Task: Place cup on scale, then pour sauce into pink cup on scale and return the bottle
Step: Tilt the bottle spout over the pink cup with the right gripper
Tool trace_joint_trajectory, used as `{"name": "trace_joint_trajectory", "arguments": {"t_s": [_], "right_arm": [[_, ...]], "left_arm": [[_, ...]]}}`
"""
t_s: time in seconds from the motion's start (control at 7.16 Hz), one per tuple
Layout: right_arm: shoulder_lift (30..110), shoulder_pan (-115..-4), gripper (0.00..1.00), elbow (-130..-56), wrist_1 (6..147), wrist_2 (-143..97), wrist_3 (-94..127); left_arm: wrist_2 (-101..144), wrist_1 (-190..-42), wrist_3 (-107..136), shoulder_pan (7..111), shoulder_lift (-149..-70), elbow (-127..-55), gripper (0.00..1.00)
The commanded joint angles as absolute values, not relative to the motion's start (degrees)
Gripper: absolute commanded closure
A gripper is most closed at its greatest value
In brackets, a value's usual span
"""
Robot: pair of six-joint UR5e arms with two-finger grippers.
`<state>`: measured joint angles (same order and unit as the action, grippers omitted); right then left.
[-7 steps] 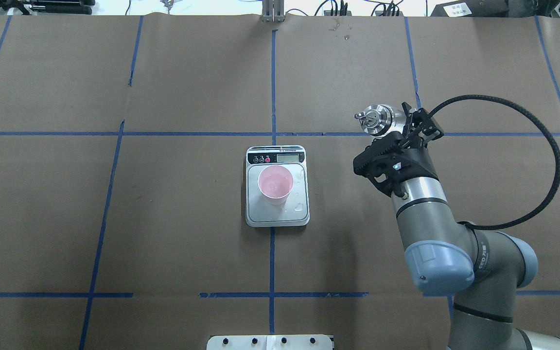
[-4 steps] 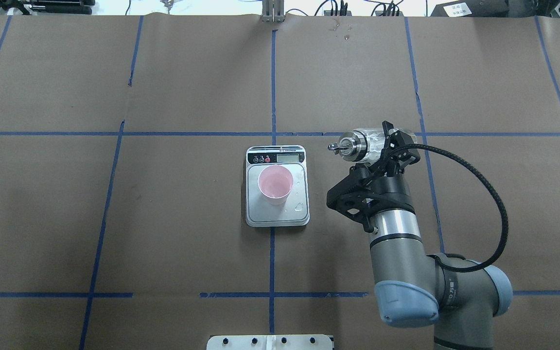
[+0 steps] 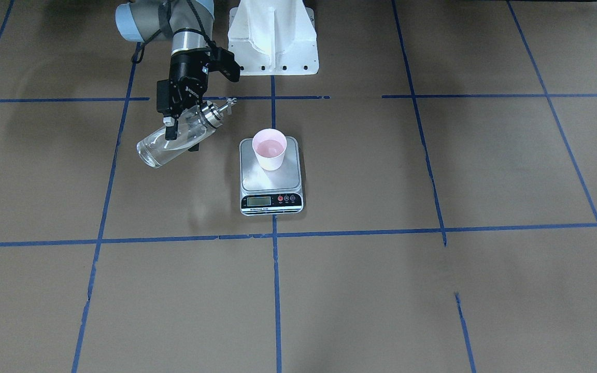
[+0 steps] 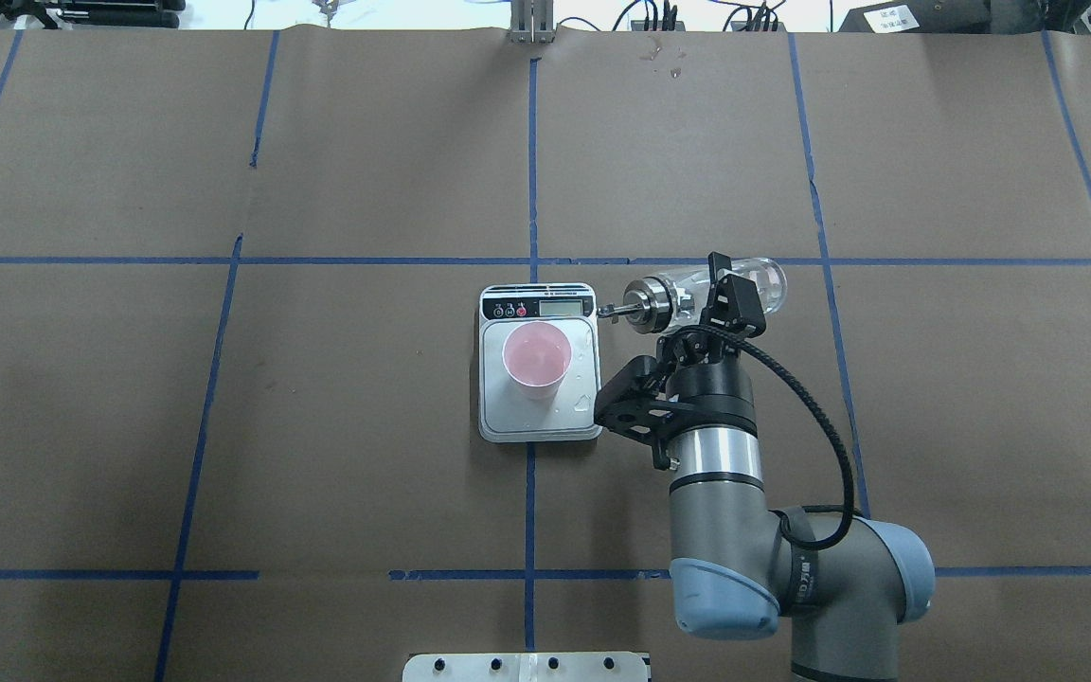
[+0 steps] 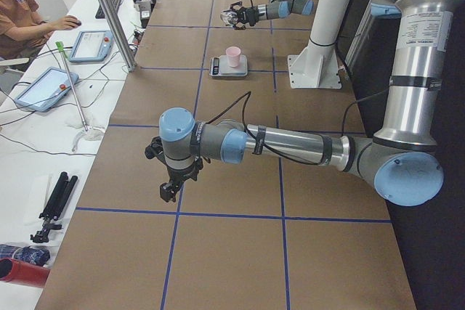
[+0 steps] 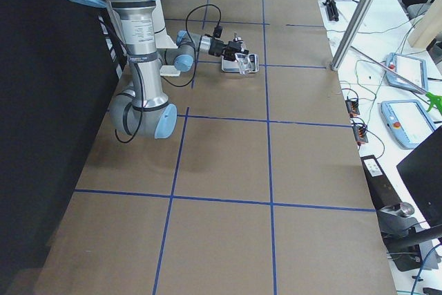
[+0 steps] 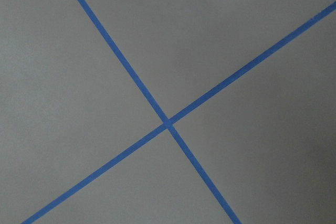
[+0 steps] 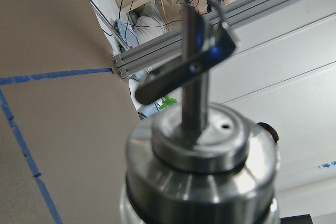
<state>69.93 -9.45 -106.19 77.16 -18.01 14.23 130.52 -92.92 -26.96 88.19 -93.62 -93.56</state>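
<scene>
Now the right gripper (image 4: 721, 290) is squeezing the tipped bottle (image 4: 761, 282). Sauce (image 3: 159, 151) may soon be dripping onto the scale (image 4: 540, 423), because its spout (image 4: 616, 308) is not reaching the cup (image 4: 537, 358) yet.

One cup (image 4: 536, 358), one scale (image 4: 508, 421), one bottle (image 4: 760, 282), two arms (image 5: 290, 143)

In the right wrist view the bottle (image 8: 199, 177) showed only its metal cap and spout, close and blurred, with its glass body cut off by the lower edge. The digits on the display of the scale (image 3: 272, 178) were too small to read in any view. The left gripper (image 5: 169, 189) appeared only in the left side view, too small to tell how its jaws stood.
</scene>
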Motion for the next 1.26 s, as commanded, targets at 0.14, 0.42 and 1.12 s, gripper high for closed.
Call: {"name": "trace_joint_trajectory", "arguments": {"t_s": [0.14, 0.42, 1.12], "right_arm": [[67.33, -9.67, 1.00, -105.29, 85.77, -16.10, 11.44], [67.24, -9.93, 1.00, -104.77, 86.39, -14.25, 8.10], [67.06, -10.28, 1.00, -100.29, 86.57, -9.85, 4.75]], "left_arm": [[130.43, -92.90, -26.98, 88.68, -93.95, -93.25, 0.00], [130.34, -92.81, -26.90, 88.86, -94.22, -93.16, 0.00], [130.34, -92.81, -26.98, 89.30, -94.31, -93.16, 0.00]]}}
